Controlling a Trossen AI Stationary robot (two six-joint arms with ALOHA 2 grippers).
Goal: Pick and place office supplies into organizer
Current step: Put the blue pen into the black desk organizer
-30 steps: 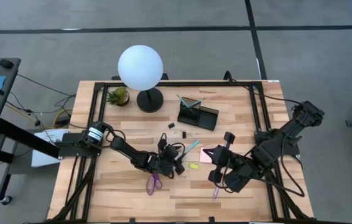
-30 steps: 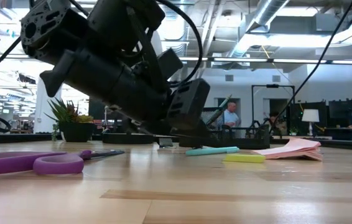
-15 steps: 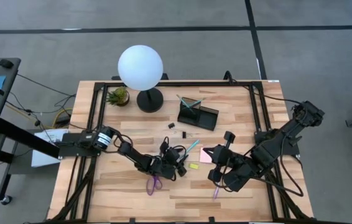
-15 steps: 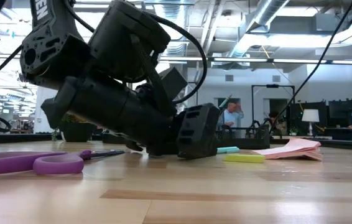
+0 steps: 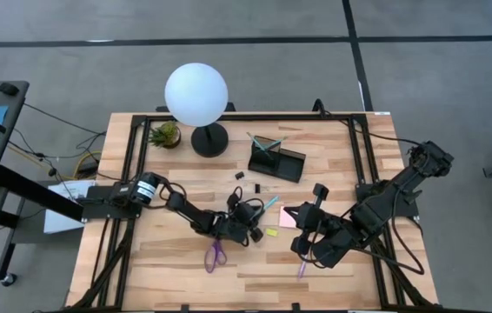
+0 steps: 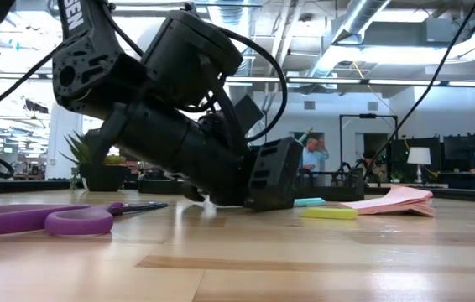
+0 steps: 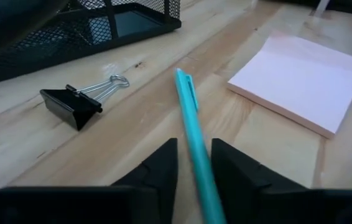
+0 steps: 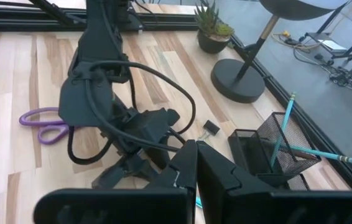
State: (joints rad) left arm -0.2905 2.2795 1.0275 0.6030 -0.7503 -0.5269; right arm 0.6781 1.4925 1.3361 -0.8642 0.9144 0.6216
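The left hand [image 5: 255,228] lies low over the middle of the table [image 5: 333,269], its fingers [image 7: 157,168] straddling a teal pen [image 7: 194,143] that lies flat on the wood. The fingers stand close on either side of the pen's barrel, partly closed, and I judge them to be closing on it; whether they already pinch it I cannot tell. The arm comes in almost level with the table because a thin pen lying flat can only be caught from the sides with the fingertips down at the wood.

The organizer [image 5: 276,158] stands at the far side of the table, right of the lamp [image 5: 196,94] and well apart from the pen. Its taller compartment already holds two teal pens leaning out, so this pen likely belongs there too. A black clip [image 7: 76,106] lies between the pen and the organizer. The pink pad [image 7: 300,81] lies just right of the pen, with a small yellow piece [image 5: 271,232] near it. The purple scissors [image 5: 216,255] lie at the near side, left of the left hand.

The right hand [image 8: 194,163] waits closed and empty above the table's right part, near the pad, out of the left arm's way. A pink-purple pen [image 5: 301,269] lies on the table near it.
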